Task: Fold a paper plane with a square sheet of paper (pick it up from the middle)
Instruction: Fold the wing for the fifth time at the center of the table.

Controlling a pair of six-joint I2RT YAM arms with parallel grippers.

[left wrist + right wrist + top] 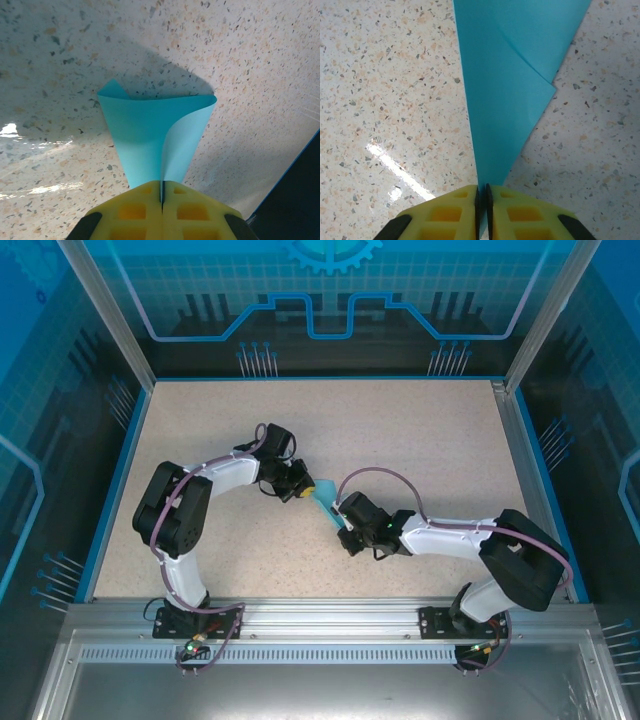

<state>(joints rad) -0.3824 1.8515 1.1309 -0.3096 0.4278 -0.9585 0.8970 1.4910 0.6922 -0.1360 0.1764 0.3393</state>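
Left gripper (161, 194) and right gripper (481, 196) are each pinching an end of the paper (326, 496), holding it between them over the middle of the table (420, 430), well apart from its edges.

Top camera: high behind my bases (190, 615), looking down over whole table (420, 440). Wrist cameras: one behind my left claw (161, 187), one behind right claw (481, 192), facing forward, close above table. All three share paper (322, 495) mid-table.

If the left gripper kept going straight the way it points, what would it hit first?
The blue paper clamped in the left gripper fans out directly ahead; past it, probably the table, though depth is unclear.
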